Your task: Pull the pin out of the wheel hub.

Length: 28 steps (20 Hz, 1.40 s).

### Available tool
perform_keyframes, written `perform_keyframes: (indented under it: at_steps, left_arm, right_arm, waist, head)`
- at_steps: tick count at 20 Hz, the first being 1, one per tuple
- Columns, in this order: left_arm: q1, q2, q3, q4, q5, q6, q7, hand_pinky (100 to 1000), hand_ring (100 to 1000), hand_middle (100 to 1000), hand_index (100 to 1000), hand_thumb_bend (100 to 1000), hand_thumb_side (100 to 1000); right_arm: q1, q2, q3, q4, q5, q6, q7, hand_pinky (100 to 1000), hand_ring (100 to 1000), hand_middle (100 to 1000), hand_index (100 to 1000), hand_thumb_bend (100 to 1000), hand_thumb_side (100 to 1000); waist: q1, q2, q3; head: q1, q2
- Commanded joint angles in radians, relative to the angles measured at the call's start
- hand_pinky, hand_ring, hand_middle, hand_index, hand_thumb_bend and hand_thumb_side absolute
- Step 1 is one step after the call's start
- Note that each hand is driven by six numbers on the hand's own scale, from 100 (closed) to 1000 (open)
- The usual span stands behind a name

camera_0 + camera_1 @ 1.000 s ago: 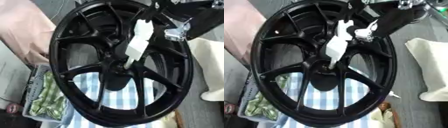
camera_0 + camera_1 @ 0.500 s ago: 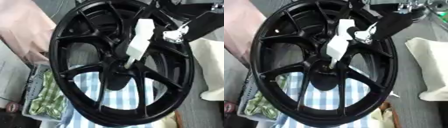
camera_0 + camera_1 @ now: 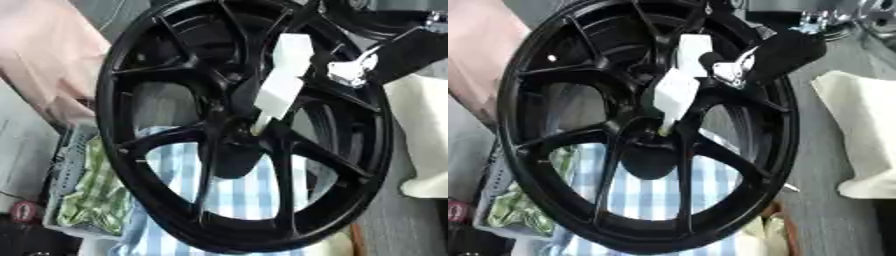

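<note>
A large black wheel hub [image 3: 166, 137] with several spokes stands tilted on its rim and fills both views. A white pin [image 3: 282, 85] slants down from the upper right, its yellowish lower tip at the hub's centre bore; I cannot tell whether the tip is still inside. My right hand [image 3: 773, 52], black with a silver joint, comes in from the upper right with its fingers curled round the pin's upper part. My left hand shows in neither view.
A blue and white checked cloth [image 3: 245, 195] lies under the wheel. A grey basket [image 3: 66, 165] holding green checked fabric sits at the lower left. A pink cloth [image 3: 48, 60] is at the wheel's left rim. A white cloth [image 3: 859, 125] lies at the right.
The whole picture has shifted a little. My right hand still holds the pin, and the pin's tip stays at the hub's centre.
</note>
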Motion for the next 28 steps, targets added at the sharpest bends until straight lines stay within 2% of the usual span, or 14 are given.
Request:
perform_keyframes:
  at_steps: [1, 9, 15, 28]
  left_arm:
    - [-0.015, 0.024, 0.006, -0.008, -0.007, -0.001, -0.002, 759, 731, 596, 708, 234, 698]
    - [-0.016, 0.021, 0.005, -0.009, -0.011, 0.001, -0.001, 760, 732, 596, 708, 236, 698]
    - [-0.020, 0.019, 0.004, -0.010, -0.014, 0.001, -0.002, 760, 734, 597, 707, 236, 698]
    - [-0.024, 0.016, 0.003, -0.010, -0.016, 0.001, -0.004, 761, 736, 597, 707, 236, 700]
  right_arm:
    - [-0.007, -0.033, -0.013, -0.002, 0.010, 0.008, -0.005, 909, 976, 858, 912, 100, 635]
    - [-0.008, -0.029, -0.016, 0.019, 0.027, 0.003, -0.026, 914, 981, 860, 921, 100, 647]
    - [-0.006, -0.026, -0.014, 0.034, 0.018, 0.001, -0.027, 912, 976, 855, 922, 100, 689]
    - [-0.013, -0.016, -0.001, 0.065, 0.000, -0.003, -0.007, 907, 966, 841, 920, 100, 727]
  waist:
    - [0.008, -0.011, 0.003]
    - [0.003, 0.009, 0.009]
    - [0.001, 0.019, 0.013]
    - [-0.006, 0.029, 0.024]
  head:
    - [-0.002, -0.011]
    - [-0.003, -0.022]
    - [-0.004, -0.026]
    - [-0.006, -0.032]
